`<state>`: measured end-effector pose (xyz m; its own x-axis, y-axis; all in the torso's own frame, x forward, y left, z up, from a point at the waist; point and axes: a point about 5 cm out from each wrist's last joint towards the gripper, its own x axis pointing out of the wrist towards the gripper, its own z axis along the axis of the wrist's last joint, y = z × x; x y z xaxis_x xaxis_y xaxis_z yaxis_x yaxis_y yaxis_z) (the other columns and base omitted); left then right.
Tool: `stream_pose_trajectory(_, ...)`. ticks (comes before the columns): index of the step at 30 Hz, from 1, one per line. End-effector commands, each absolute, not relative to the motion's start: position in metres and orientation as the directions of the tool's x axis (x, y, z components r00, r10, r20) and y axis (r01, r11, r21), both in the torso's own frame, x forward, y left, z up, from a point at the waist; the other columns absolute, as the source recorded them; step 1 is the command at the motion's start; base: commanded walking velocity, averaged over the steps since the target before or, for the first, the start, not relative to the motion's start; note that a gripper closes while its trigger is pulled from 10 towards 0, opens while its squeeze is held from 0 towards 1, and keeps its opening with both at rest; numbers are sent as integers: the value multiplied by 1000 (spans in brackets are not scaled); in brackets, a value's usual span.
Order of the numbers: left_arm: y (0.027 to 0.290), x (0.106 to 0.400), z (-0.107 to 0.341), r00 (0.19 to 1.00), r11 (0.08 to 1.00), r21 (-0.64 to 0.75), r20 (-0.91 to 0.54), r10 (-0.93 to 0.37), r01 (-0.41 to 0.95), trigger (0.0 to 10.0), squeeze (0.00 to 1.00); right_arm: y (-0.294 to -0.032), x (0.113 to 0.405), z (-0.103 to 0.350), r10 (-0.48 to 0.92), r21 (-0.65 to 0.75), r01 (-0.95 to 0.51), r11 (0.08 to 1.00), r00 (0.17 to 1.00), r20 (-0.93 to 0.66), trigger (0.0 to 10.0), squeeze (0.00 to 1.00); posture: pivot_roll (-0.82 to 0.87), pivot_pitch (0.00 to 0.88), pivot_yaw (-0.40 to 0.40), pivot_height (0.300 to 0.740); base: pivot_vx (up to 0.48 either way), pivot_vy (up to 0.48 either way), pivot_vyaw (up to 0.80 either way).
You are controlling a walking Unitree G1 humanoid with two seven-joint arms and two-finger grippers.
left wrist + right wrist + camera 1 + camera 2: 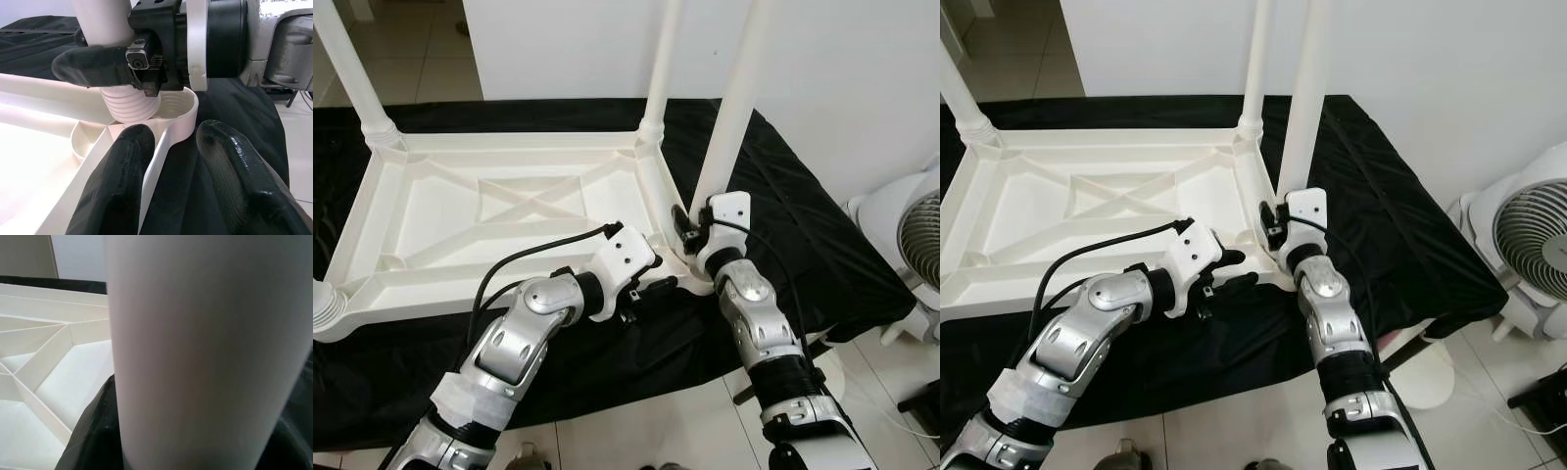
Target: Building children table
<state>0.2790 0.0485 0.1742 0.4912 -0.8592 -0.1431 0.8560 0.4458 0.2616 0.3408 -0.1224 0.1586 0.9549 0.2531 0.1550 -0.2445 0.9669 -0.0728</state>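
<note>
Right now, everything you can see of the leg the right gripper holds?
The leg is a smooth white plastic tube, upright with a slight lean, running out of the top of the head views. Its ribbed threaded end sits at the socket in the near right corner of the upturned tabletop, not fully seated. The right gripper clamps it just above the thread.

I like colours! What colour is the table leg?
White leg, clearest in the left wrist view.

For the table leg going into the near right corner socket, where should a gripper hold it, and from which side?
Grip the white leg low on its smooth round shaft, just above the ribbed end, coming in sideways from the robot's side across the black cloth. The right gripper already clamps it there; the threads are not yet fully seated in the socket, so they should stay free.
</note>
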Motion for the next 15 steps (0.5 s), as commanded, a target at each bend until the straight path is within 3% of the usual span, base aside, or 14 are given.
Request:
stream_pose_trajectory(1, 49, 280, 173, 561, 512, 277, -135, -817, 813, 10000, 0, -126, 336, 154, 249, -55, -243, 969, 955, 164, 10000, 0, 117, 55, -91, 740, 0, 0, 0)
stream_pose_trajectory(15, 53, 278, 177, 569, 517, 294, -127, -812, 804, 10000, 0, -150, 319, 140, 151, 8, -155, 988, 973, 172, 10000, 0, 113, 53, -84, 740, 0, 0, 0)
